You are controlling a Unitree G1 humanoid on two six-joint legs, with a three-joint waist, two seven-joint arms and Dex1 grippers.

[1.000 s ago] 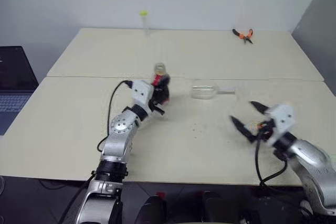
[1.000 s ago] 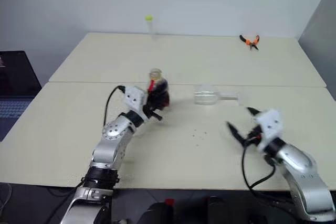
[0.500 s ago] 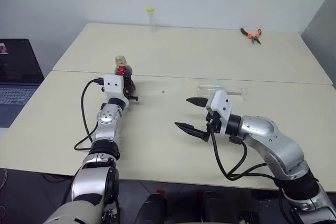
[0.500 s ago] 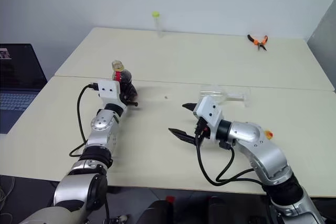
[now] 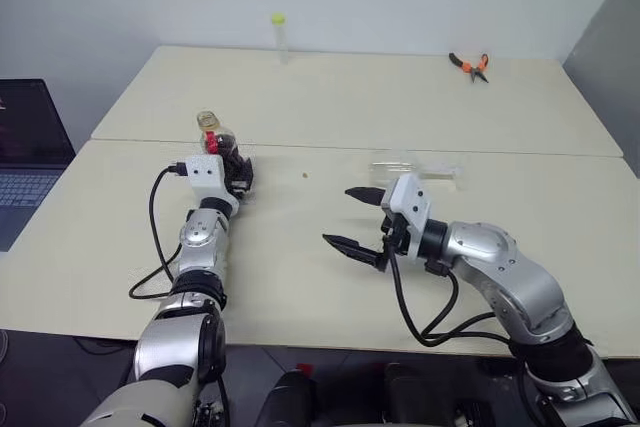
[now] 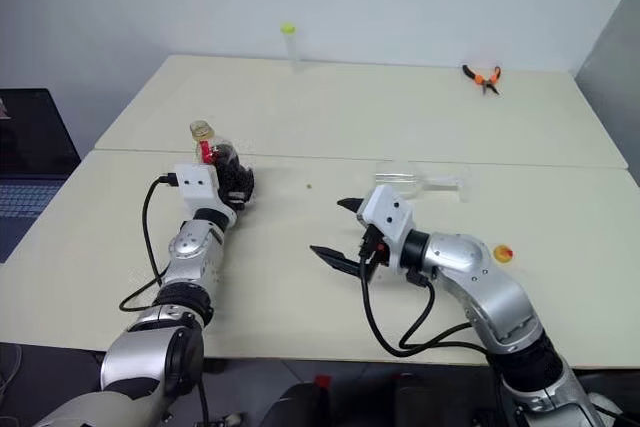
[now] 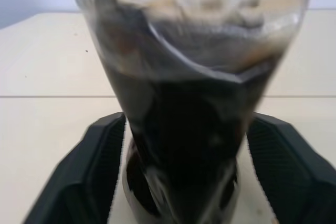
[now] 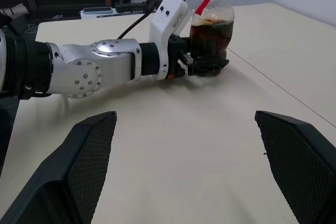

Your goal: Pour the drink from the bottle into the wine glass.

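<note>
The bottle (image 5: 214, 137) stands uncapped on the table's left side, a red strip hanging from its neck, with the dark drink (image 7: 184, 145) filling its lower part. My left gripper (image 5: 240, 173) is open around the bottle's base, a thin gap showing on each side between the fingers (image 7: 100, 166) and the plastic. The wine glass (image 5: 396, 160) lies on its side at mid table, its stem pointing right. My right gripper (image 5: 337, 215) hovers open and empty just in front of and left of the glass, pointing toward the bottle.
A slim clear tube with a yellow-green cap (image 5: 278, 35) stands at the far edge. Orange-handled pliers (image 5: 467, 64) lie at the far right. A small speck (image 5: 305, 175) sits between bottle and glass. A laptop (image 5: 20, 147) is off the table's left side.
My left arm carried the bottle leftward and down, and its fingers have parted from it. My right gripper swung in from the right toward mid table, staying open. The camera shifted too.
</note>
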